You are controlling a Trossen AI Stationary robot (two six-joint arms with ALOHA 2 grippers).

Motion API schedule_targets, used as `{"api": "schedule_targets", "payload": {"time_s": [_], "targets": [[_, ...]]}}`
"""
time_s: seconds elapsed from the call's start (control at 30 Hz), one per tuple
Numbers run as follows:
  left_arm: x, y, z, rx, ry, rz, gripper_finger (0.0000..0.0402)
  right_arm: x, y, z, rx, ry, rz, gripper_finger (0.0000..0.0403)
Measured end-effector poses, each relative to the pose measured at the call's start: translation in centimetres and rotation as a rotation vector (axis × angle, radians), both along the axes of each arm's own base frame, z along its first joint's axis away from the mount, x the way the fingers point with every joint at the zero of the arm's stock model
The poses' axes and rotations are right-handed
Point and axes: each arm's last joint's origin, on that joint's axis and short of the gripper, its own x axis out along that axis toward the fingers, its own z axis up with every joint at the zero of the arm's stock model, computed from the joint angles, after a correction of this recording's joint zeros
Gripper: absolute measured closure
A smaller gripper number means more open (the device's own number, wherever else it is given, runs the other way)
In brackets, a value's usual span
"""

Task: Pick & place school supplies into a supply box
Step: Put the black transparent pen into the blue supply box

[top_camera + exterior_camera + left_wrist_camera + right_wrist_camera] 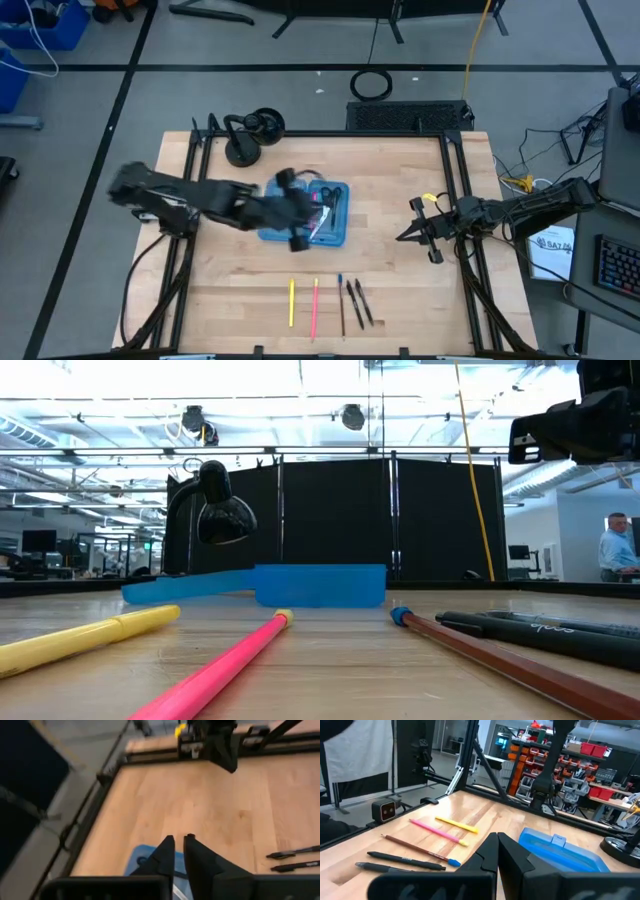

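The translucent blue supply box (335,232) lies open mid-table, with black-handled scissors (328,194) and a pink pen (322,214) inside. My left gripper (179,844) hovers over the box (142,856), fingers a narrow gap apart with nothing between them. My right gripper (497,842) waits shut at the table's right side (405,236), pointing toward the box (565,851). Near the front edge lie a yellow pen (292,302), a pink pen (314,305), a blue-tipped pencil (341,305) and two black pens (360,302), all flat on the wood.
A black round-based lamp stand (245,135) sits at the far left corner, behind the box in the low view (215,510). Black frame rails (460,215) border the table's left and right sides. Bare wood lies between the box and the row of pens.
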Motion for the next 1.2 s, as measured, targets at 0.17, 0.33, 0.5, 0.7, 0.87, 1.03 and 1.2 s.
{"api": "schedule_targets", "payload": {"time_s": [0.17, 0.33, 0.5, 0.7, 0.87, 1.03, 1.2], "targets": [[-5.0, 1.1, -3.7, -0.02, -0.171, -0.157, 0.0396, 0.0, 0.0, -0.3, -0.005, 0.028, 0.0, 0.0403], [-8.4, 2.3, -9.4, -0.01, -0.37, -0.373, 0.0398, -0.1, 0.0, -0.8, -0.003, 0.083, -0.001, 0.0403], [-11.2, 3.3, -14.3, -0.084, -0.409, -0.493, 0.0399, 0.0, -0.2, -1.2, 0.005, 0.127, -0.064, 0.0403], [-14.1, 4.0, -18.3, -0.062, -0.44, -0.453, 0.0399, 0.1, -0.6, -1.0, 0.018, 0.111, -0.204, 0.0403], [-16.2, 4.6, -21.1, -0.035, -0.48, -0.382, 0.0396, 0.1, -0.7, -1.0, 0.005, 0.108, -0.251, 0.0403], [-17.5, 5.3, -22.7, -0.004, -0.494, -0.224, 0.0395, 0.1, -0.8, -1.0, -0.043, 0.095, -0.293, 0.0403], [-17.8, 5.8, -23.2, 0.089, -0.464, -0.094, 0.0395, 0.2, -1.1, 0.1, 0.084, 0.003, -0.394, 0.0403]]}}
